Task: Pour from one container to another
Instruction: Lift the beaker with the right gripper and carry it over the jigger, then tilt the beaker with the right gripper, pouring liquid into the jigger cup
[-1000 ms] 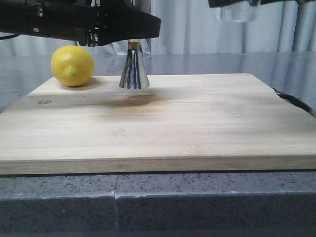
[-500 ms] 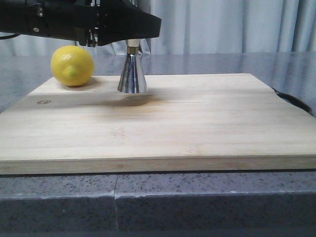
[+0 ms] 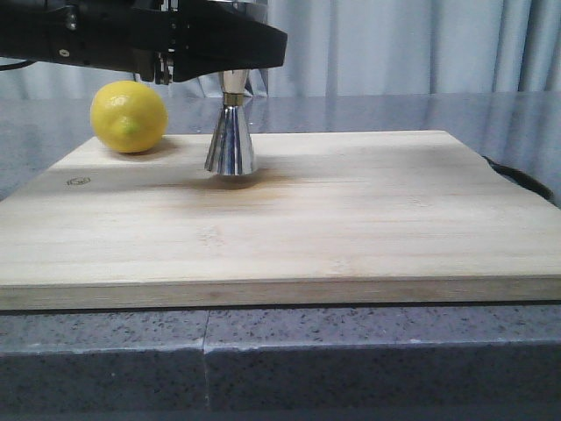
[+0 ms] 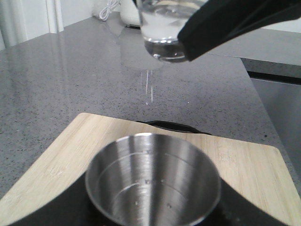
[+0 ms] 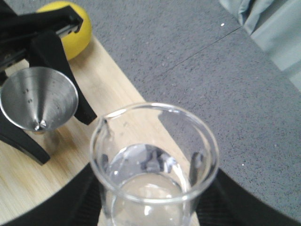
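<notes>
Nothing poured yet: both cups gripped.
Left gripper clasps the empty jigger; right gripper holds the upright, water-filled beaker.

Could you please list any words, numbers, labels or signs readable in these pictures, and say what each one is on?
None can be read.
Pale wooden cutting board: a small round burnt-in mark near its left edge, too small to read.
Shiny steel hourglass-shaped jigger: faint level lines and dots inside the cup, no legible figures.
Small clear glass beaker: no markings legible from the right wrist view.
Yellow lemon: no label.
</notes>
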